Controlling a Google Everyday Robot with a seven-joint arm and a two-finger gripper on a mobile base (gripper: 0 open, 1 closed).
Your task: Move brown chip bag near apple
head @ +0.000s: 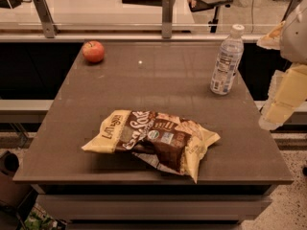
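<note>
Mostly in full view, the bench (158, 80) is a dark brown slab. Its near edge sits above a lower shelf that is cut off by the bottom of the picture. Behind its far edge runs a rail with three metal posts (166, 14), and the room beyond is cropped at the top.

At the right edge the robot arm (293, 87) is only partly in view, with its upper part running out of the picture. Its pale, yellowish lower end, the pincer (270, 121), hangs off the right side of the bench, higher than the bag and well apart from it. I cannot tell whether the pincer is apart or together, and it holds nothing that I can see.

The brown chip bag (153, 138) lies flat and crumpled near the front edge, about midway across. Its centre is dark brown and its ends are pale yellow. There is dark lettering on the left end and white script across the brown part, but neither reads clearly. A small round green seal and a bluish patch sit near the middle. The right end is folded, which hides part of the print.

The clear water bottle (226, 61) stands upright at the back right with a white cap. The print on its label is too fine to read.

The apple (93, 51), red-orange, rests at the far left corner, well apart from the bag.
</note>
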